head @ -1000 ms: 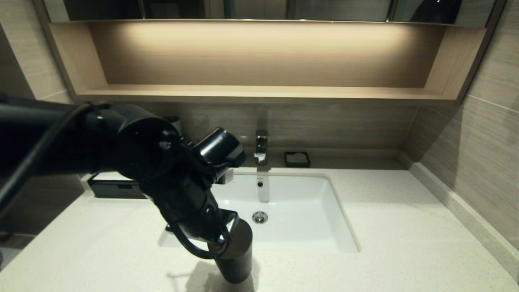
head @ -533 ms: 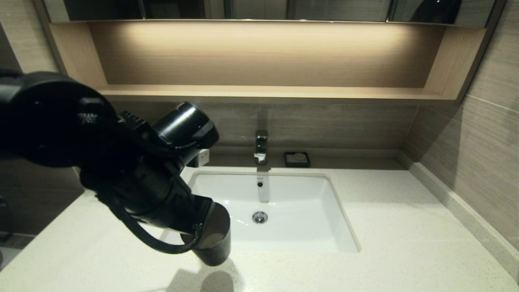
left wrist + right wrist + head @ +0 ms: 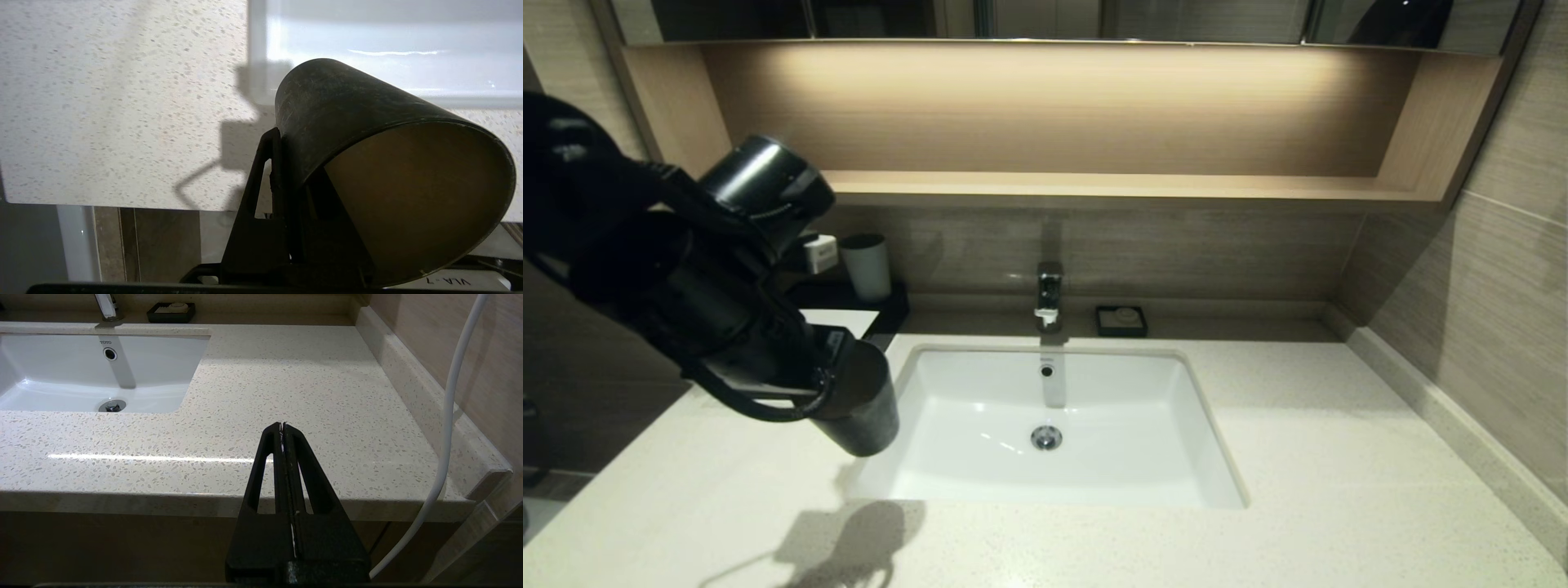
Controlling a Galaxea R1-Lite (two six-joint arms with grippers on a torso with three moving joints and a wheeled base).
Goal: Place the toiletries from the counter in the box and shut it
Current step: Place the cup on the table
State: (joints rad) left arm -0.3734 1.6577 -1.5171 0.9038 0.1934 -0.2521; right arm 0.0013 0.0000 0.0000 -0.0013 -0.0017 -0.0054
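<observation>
We carry a dark cup pinched by its rim in our left gripper, tilted above the counter just beside the basin's near-left corner, while the box sits mostly hidden behind our arm at the back left and few toiletries show. With only the wall nipped, we judge the cup could slip or swing and knock the pale cup at the back of the box. Our right gripper hangs pressed together over the counter's front edge.

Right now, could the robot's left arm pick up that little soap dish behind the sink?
Probably not as things stand: the left gripper is shut on a dark cup, over the counter left of the basin. The soap dish sits unobstructed beside the faucet.
</observation>
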